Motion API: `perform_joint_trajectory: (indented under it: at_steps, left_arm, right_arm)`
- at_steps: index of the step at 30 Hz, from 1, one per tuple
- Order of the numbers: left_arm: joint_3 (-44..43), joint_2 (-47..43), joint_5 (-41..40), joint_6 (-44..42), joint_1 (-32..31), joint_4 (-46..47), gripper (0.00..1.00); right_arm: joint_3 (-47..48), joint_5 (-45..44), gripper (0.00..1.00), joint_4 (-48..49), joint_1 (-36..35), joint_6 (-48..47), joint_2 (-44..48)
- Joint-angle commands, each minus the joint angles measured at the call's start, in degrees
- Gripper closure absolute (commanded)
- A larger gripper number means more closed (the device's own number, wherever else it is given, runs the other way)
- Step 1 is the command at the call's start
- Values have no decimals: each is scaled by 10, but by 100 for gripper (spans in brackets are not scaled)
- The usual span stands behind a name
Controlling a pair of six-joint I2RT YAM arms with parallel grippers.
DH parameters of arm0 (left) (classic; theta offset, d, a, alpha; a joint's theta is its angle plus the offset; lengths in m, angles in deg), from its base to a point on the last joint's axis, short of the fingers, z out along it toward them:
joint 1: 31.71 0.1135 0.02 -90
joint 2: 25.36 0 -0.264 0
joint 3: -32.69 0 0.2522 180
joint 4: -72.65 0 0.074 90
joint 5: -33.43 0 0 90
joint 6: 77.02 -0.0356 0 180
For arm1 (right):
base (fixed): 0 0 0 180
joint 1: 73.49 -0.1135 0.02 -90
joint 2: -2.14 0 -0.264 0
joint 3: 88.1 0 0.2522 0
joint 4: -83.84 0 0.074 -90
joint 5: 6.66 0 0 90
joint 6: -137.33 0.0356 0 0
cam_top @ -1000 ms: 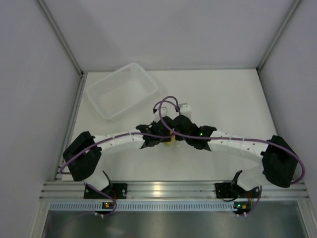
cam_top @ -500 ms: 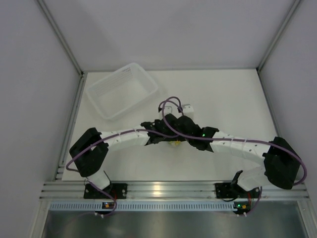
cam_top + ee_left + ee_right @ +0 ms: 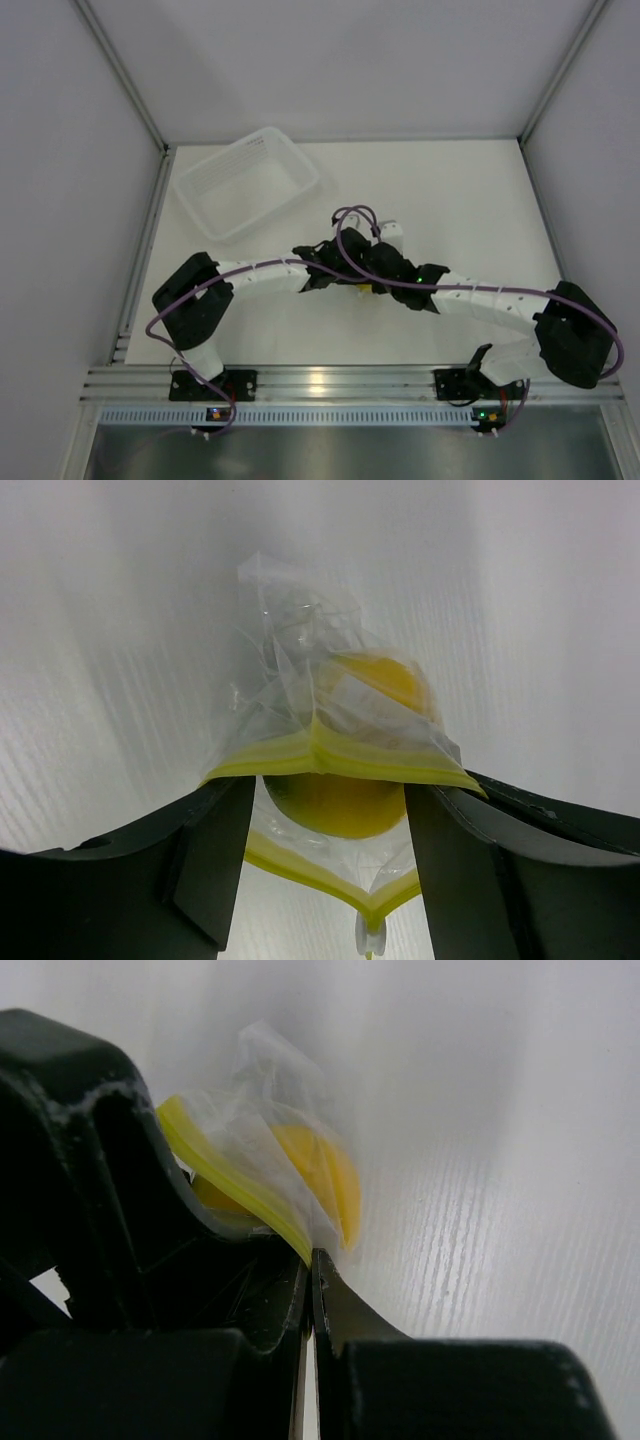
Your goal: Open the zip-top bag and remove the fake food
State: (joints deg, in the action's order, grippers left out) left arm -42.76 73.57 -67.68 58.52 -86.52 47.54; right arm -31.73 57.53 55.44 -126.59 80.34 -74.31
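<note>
Sitting near the middle of the table (image 3: 470, 200), tucked under the two wrists, the zip-top bag (image 3: 300, 670) had its yellow zip strip (image 3: 345, 760) parted into an upper and a lower lip, and the fake food (image 3: 345, 810) lay just inside that mouth, within the plastic. The right gripper (image 3: 310, 1263) was clamped together on a thin edge of one lip; the left gripper (image 3: 330, 790) had its fingers apart, one on each side of the mouth, gripping nothing. The likeliest trouble was the left fingers closing on plastic as well as fruit, so that a pull would drag the whole bag rather than free the ball. The right-hand pinch held very little strip and might slip, letting the crinkly film fold back over the opening. A round, smooth fruit could also squirt from the pads and roll off across the table. Only the left wrist view showed the open mouth and both lips; only the right wrist view showed the pinch itself. The overhead view hid nearly all of this – a fleck of yellow under the wrists – yet it alone placed the white basket (image 3: 305, 165), well apart at the far left.
</note>
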Motion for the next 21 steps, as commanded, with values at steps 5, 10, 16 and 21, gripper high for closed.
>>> perform_joint_trajectory:
  at_steps: [5, 10, 16, 21]
  left_arm:
    - [31, 39, 51, 30, -9, 107, 32]
    - [32, 47, 40, 33, -9, 145, 34]
    - [32, 34, 27, 25, -11, 151, 83]
    - [41, -9, 28, 3, -14, 152, 100]
  right_arm:
    - [-31, 80, 100, 48, 26, -4, 17]
    - [-39, 90, 100, 51, 40, -6, 28]
    - [-31, 86, 100, 38, 41, -13, 44]
    - [-4, 65, 100, 14, 41, -25, 47]
